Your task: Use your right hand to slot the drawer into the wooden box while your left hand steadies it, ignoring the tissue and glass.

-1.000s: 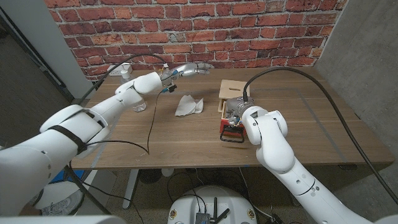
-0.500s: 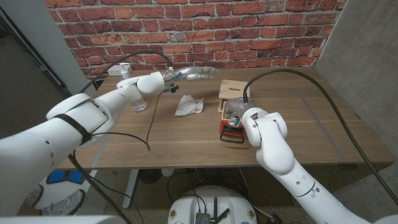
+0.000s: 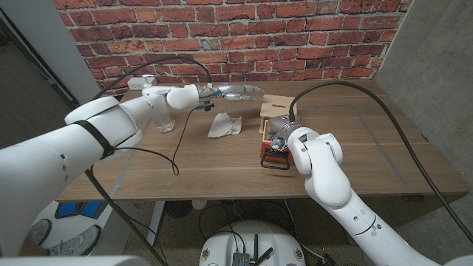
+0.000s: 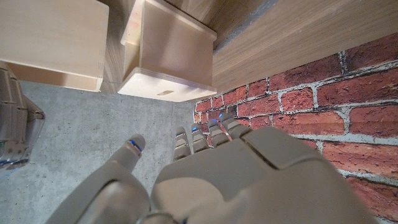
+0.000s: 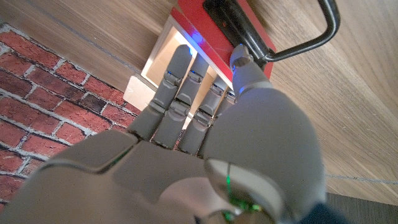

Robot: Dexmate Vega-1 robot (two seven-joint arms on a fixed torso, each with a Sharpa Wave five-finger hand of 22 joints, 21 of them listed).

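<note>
Holding the red-fronted drawer (image 3: 274, 153) at centre frame, in front of the wooden box (image 3: 277, 108), the right hand (image 3: 279, 137) seemingly clasps its rigid, light body—grip the sides—while the left hand (image 3: 238, 91) hovers empty, fingers outstretched.

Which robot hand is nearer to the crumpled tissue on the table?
Left. The left robot hand hovers just beyond the tissue, toward the wall; the right robot hand is farther off, at the drawer.

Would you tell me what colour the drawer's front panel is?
Red, with a black handle; the drawer shows best in the right wrist view.
</note>
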